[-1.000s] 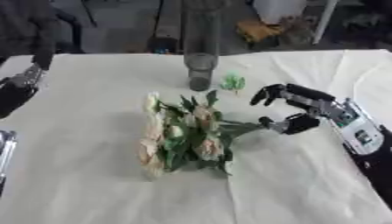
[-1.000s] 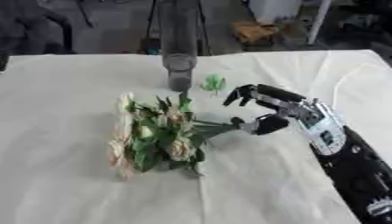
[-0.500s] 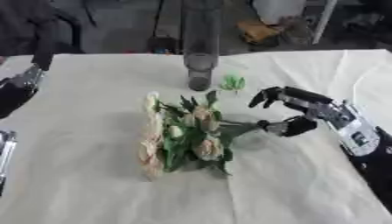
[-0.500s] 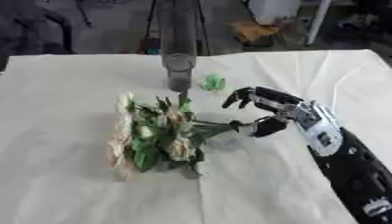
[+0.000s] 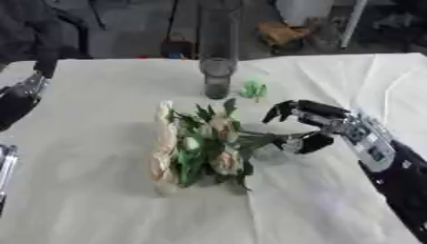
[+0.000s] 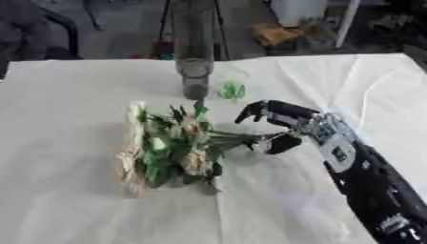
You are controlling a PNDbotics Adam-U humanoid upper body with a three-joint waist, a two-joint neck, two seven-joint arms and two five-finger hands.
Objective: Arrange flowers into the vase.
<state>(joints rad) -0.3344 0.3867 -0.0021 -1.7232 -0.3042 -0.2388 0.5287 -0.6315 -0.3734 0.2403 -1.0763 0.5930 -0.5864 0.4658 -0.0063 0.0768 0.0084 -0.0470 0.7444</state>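
- Bunch of flowers (image 5: pixel 200 145) lying flat at table (image 5: pixel 100 200) centre, cream blooms toward 9 o'clock, green stems pointing to 3 o'clock.
- Right hand (image 5: pixel 313 125) reaching in from 4 o'clock, just beside the stem ends: fingers curled and arched above the cloth, thumb low at the stem tips; whether actually pinching a stem, cannot tell.
- Tall grey vase (image 5: pixel 218 78) standing upright at 12 o'clock from the bunch, apart from it.
- Small green sprig (image 5: pixel 253 89) lying just beside the vase, at its 3 o'clock.
- Left hand (image 5: pixel 18 99) resting at the 9 o'clock edge, well apart from the flowers; finger posture impossible to tell.
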